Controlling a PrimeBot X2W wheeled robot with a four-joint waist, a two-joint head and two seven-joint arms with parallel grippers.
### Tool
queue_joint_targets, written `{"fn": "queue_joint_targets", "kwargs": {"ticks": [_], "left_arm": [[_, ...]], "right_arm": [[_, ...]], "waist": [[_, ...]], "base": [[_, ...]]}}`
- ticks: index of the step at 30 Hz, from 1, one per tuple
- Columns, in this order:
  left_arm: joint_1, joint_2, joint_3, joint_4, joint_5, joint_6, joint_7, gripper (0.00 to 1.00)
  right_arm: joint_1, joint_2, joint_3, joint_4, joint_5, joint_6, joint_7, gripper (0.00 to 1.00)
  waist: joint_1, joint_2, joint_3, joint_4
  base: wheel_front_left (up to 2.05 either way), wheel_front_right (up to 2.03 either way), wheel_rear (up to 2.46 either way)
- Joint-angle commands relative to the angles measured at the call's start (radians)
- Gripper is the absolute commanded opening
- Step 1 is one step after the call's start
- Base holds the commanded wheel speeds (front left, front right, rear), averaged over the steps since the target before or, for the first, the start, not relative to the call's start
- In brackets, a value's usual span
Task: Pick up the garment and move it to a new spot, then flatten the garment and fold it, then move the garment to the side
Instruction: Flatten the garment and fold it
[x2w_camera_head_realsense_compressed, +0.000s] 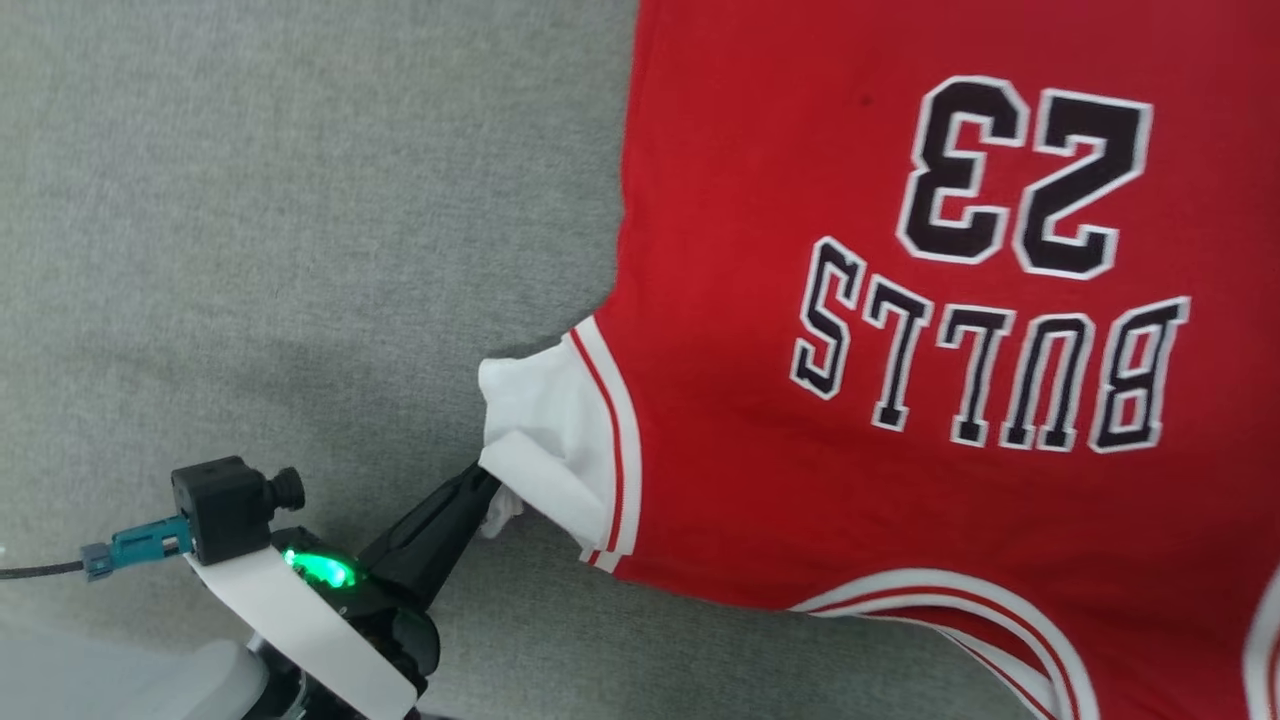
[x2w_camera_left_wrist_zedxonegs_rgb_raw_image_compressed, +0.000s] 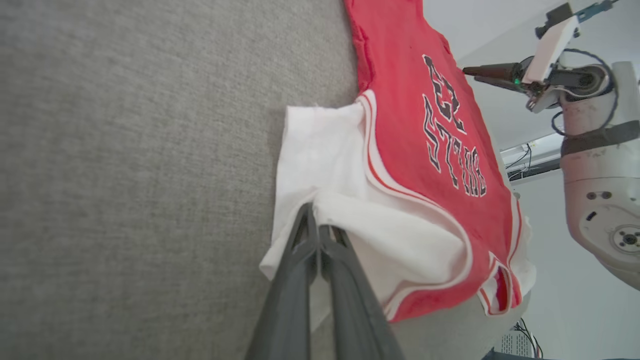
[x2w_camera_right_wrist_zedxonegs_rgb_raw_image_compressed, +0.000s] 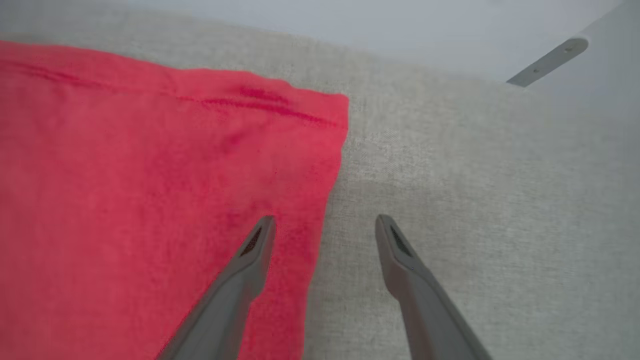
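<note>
The left pincer (x2w_camera_head_realsense_compressed: 487, 482) is pressed together on the white sleeve end (x2w_camera_head_realsense_compressed: 545, 420) of the garment (x2w_camera_head_realsense_compressed: 720, 200), pinching a folded lip of the cuff just outside its red-and-white striped trim. The cloth around the grip is rumpled and doubled over, not flat. The right pincer (x2w_camera_right_wrist_zedxonegs_rgb_raw_image_compressed: 325, 225) is spread and holds nothing. One finger lies over the red cloth near a hemmed corner and the other over bare bench (x2w_camera_head_realsense_compressed: 250, 250); whether either tip touches the surface cannot be told. The garment lies print side up on the right part of the bench in the head view, its "23" and lettering reading upside down from the robot and its collar trim at the near edge. The main risk, as I judge it, is that the left grip has only a thin fold of sleeve. A firm outward pull could let the cloth slip free. With the far side unheld, it could also drag the whole body across the grey covering, making fresh creases where the sleeve should be smoothed. The left wrist view shows the collar end close to the bench's edge, so a pull that way might slide it off. The garment sits in no bin or tray; it lies directly on the bench.
</note>
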Motion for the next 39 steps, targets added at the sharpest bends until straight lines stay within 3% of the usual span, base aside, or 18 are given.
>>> {"fn": "queue_joint_targets", "kwargs": {"ticks": [1, 8, 9, 10, 11, 20, 25, 29, 32, 33, 39], "left_arm": [[-0.017, -0.005, 0.005, -0.003, 0.008, 0.002, -0.005, 0.0], [-0.034, -0.019, -0.004, 0.0, 0.016, 0.002, -0.005, 0.0], [-0.037, -0.021, -0.003, 0.003, 0.016, 0.002, -0.005, 0.0], [-0.039, -0.023, -0.003, 0.006, 0.018, 0.002, -0.005, 0.0], [-0.04, -0.024, -0.003, 0.008, 0.019, 0.002, -0.005, 0.0], [-0.013, -0.022, -0.008, 0.042, 0.028, 0.002, -0.005, 0.0], [0.02, -0.025, 0.006, 0.074, 0.014, 0.002, -0.005, 0.0], [0.05, -0.029, 0.021, 0.094, 0.005, 0.002, -0.005, 0.0], [0.076, -0.032, 0.044, 0.111, -0.004, 0.002, -0.005, 0.0], [0.076, -0.032, 0.044, 0.111, -0.004, 0.002, -0.005, 0.0], [0.131, -0.032, 0.091, 0.119, -0.008, 0.002, -0.005, 0.0]], "right_arm": [[-0.019, 0.007, -0.002, 0.018, -0.016, 0.0, 0.015, 1.0], [-0.072, 0.056, -0.052, 0.104, -0.09, 0.0, 0.077, 1.0], [-0.074, 0.063, -0.056, 0.108, -0.092, 0.0, 0.072, 0.59], [-0.073, 0.067, -0.06, 0.114, -0.097, 0.0, 0.065, 0.26], [-0.068, 0.068, -0.062, 0.119, -0.101, 0.0, 0.061, 0.0], [0.002, 0.02, -0.026, 0.075, -0.023, 0.0, -0.019, 0.0], [0.196, -0.074, 0.02, -0.062, 0.107, 0.0, 0.021, 0.0], [0.431, -0.117, -0.008, -0.227, 0.21, 0.0, 0.041, 0.0], [0.631, -0.075, -0.044, -0.356, 0.266, 0.0, 0.035, 0.0], [0.631, -0.075, -0.044, -0.356, 0.266, 0.0, 0.035, 0.0], [1.009, 0.041, -0.053, -0.57, 0.334, 0.0, 0.049, 0.0]], "waist": [[0.0, 0.0, 0.036, 0.032], [0.0, 0.0, 0.056, 0.045], [0.0, 0.0, 0.055, 0.044], [0.0, 0.0, 0.053, 0.043], [0.0, 0.0, 0.049, 0.041], [0.0, 0.0, -0.067, 0.004], [0.0, 0.0, -0.143, -0.022], [0.0, 0.0, -0.194, -0.048], [0.0, 0.0, -0.227, -0.076], [0.0, 0.0, -0.227, -0.076], [0.0, 0.0, -0.27, -0.131]], "base": [[0.0, 0.0, 0.0], [0.0, 0.0, 0.0], [0.0, 0.0, 0.0], [0.0, 0.0, 0.0], [0.0, 0.0, 0.0], [0.0, 0.0, 0.0], [0.0, 0.0, 0.0], [0.0, 0.0, 0.0], [0.0, 0.0, 0.0], [0.0, 0.0, 0.0], [0.0, 0.0, 0.0]]}}
